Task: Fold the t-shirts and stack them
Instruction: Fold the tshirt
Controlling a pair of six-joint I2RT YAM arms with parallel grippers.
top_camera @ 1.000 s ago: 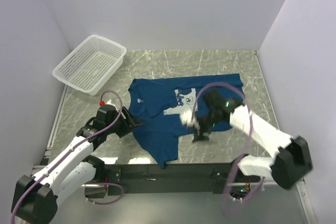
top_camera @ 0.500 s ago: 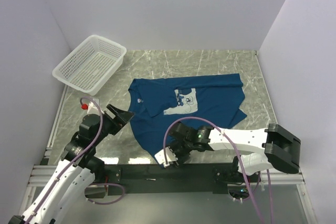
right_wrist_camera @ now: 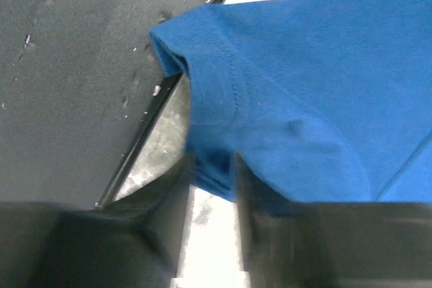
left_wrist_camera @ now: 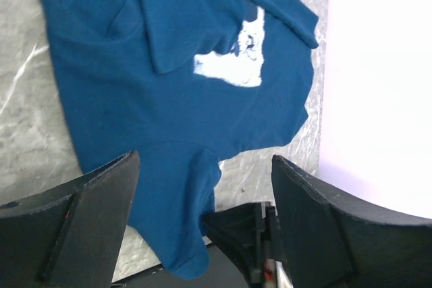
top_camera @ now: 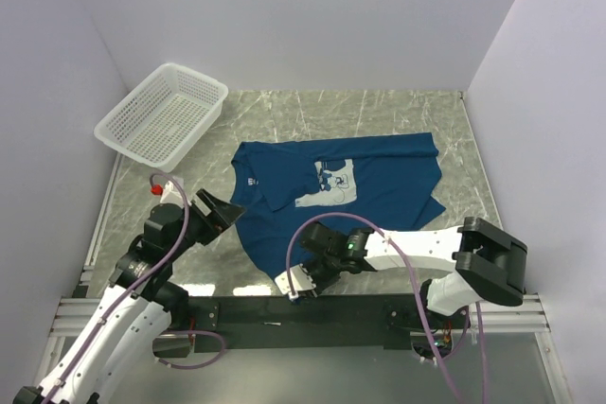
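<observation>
**Change over the last second: right arm down at the near sleeve, left arm backed off**

Right arm: a second ago it stood over the middle of the t-shirt (top_camera: 379,182), beside the print (top_camera: 331,184). It now lies low across the near edge of the worktop (top_camera: 398,115). The right pincer (top_camera: 298,286) is at the tip of the near sleeve (top_camera: 289,267), close to the black rail (top_camera: 360,309).

Right wrist view: the sleeve cuff (right_wrist_camera: 202,92) sits just ahead of the fingers (right_wrist_camera: 162,227). The gap between them is narrow and blurred. I cannot tell whether cloth is clamped in it.

Left arm: a second ago its tip was at the shirt's left edge. The left pincer (top_camera: 225,212) is now drawn back a little, just beside that edge, with its jaws wide apart. In the left wrist view nothing lies between the fingers (left_wrist_camera: 88,214).

T-shirt: its outline is unchanged over the second. It lies flat on the worktop, centre to right, partly folded, print up.

- Long axis: left to right across the worktop.
- Neck end, with the small label (top_camera: 252,180): points left, toward the left arm.
- Other end: points toward the right wall.
- One sleeve: runs down toward the near edge.

Basket (top_camera: 123,139): at the far left corner, well apart from the shirt and in the same place as before.
</observation>
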